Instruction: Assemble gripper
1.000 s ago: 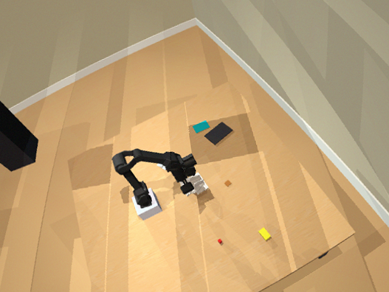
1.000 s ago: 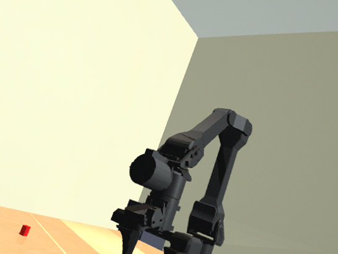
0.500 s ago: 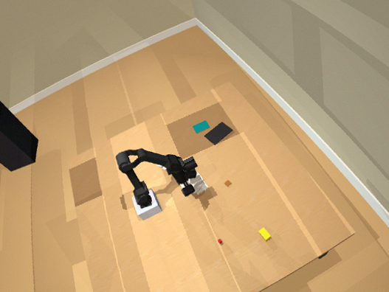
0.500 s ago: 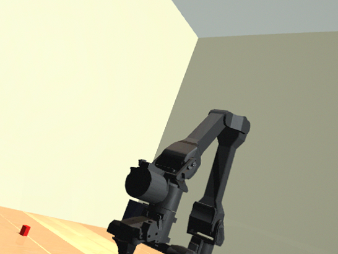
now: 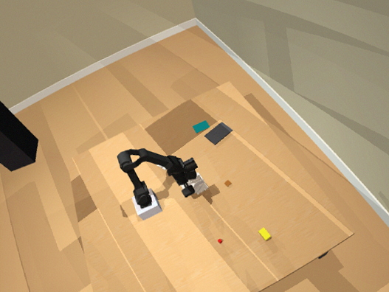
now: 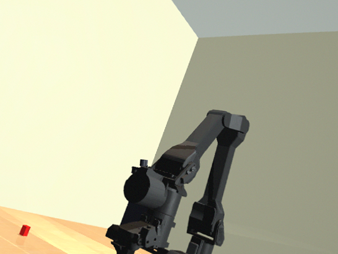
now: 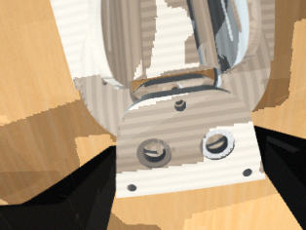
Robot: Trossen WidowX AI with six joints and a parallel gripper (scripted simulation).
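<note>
My gripper (image 5: pixel 192 183) (image 7: pixel 181 142) is shut on the pale housing plate (image 7: pixel 185 122), with one black finger at each side edge. The plate has two large ringed holes and several small ones. Beyond its rounded edge, in the wrist view, the pale gripper base (image 7: pixel 93 99) lies lower. The long left jaw (image 7: pixel 119 44) and right jaw (image 7: pixel 241 26) point away from the plate, with a gap between them. Grey and light shapes show inside the plate's holes. The pins and gear teeth are hidden under the plate. I cannot tell whether the plate touches the stubs.
An orange block (image 5: pixel 228 183) lies near the assembly. A red block (image 5: pixel 219 241) (image 6: pixel 24 230) and a yellow block (image 5: pixel 264 234) lie farther off. A teal block (image 5: pixel 200 126) and a dark flat panel (image 5: pixel 218 133) lie toward the back. A pale piece (image 5: pixel 161 166) shows behind my arm.
</note>
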